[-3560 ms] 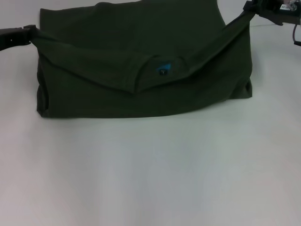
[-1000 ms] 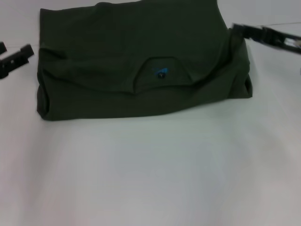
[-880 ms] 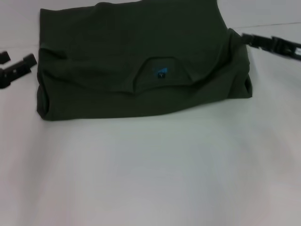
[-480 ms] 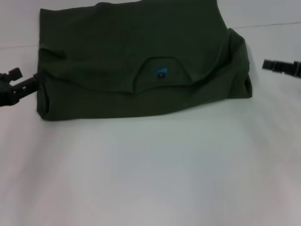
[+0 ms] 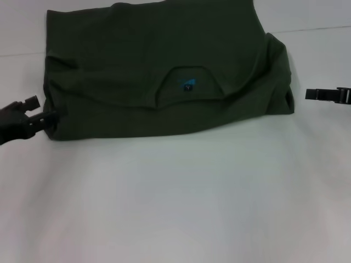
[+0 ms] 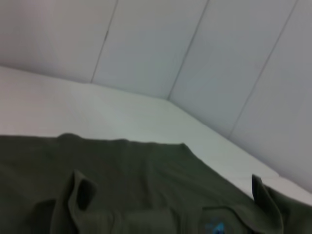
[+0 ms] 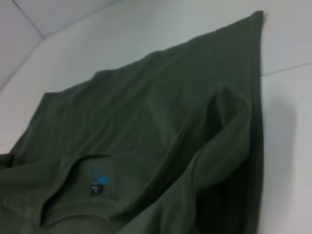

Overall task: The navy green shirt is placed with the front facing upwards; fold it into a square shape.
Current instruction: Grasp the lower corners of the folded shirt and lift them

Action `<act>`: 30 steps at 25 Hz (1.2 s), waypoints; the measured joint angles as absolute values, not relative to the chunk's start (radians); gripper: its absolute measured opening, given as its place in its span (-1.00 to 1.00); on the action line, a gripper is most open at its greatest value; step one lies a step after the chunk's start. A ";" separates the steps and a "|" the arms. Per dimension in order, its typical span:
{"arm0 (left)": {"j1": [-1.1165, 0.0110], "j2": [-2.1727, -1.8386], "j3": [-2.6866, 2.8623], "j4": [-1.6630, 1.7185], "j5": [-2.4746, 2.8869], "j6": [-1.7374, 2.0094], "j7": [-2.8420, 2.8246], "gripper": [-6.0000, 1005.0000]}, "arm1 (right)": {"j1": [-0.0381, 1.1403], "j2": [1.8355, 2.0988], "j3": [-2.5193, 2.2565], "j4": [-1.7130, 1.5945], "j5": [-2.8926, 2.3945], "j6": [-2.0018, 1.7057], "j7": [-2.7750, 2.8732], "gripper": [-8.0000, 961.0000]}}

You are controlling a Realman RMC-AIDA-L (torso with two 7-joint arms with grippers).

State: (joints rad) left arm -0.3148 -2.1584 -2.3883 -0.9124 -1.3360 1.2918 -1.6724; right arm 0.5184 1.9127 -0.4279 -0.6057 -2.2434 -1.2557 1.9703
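One navy green shirt (image 5: 164, 71), half-folded across the frame's upper half on a white table (image 5: 181, 203); left gripper (image 5: 41, 112) parted, empty, touching its lower-left corner, right gripper (image 5: 315, 94) clear at right edge, aperture indiscernible; risk: a shallow pinch drops layers, skewing the fold.

I work in a bare test booth, lab-like: a plain white tabletop (image 5: 181, 203) under my grippers, and pale seamed wall panels (image 6: 146, 44) beyond them.
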 joint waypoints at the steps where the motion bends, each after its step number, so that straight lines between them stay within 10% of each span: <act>1: -0.316 -2.158 -2.388 -0.910 -1.333 1.289 -1.672 0.81 | 0.524 1.915 -0.429 -0.606 -2.250 -1.247 1.970 0.19; 30: -0.346 -2.160 -2.395 -0.851 -1.330 1.243 -1.663 0.81 | 0.626 1.972 -0.630 -0.568 -2.261 -1.041 1.960 0.27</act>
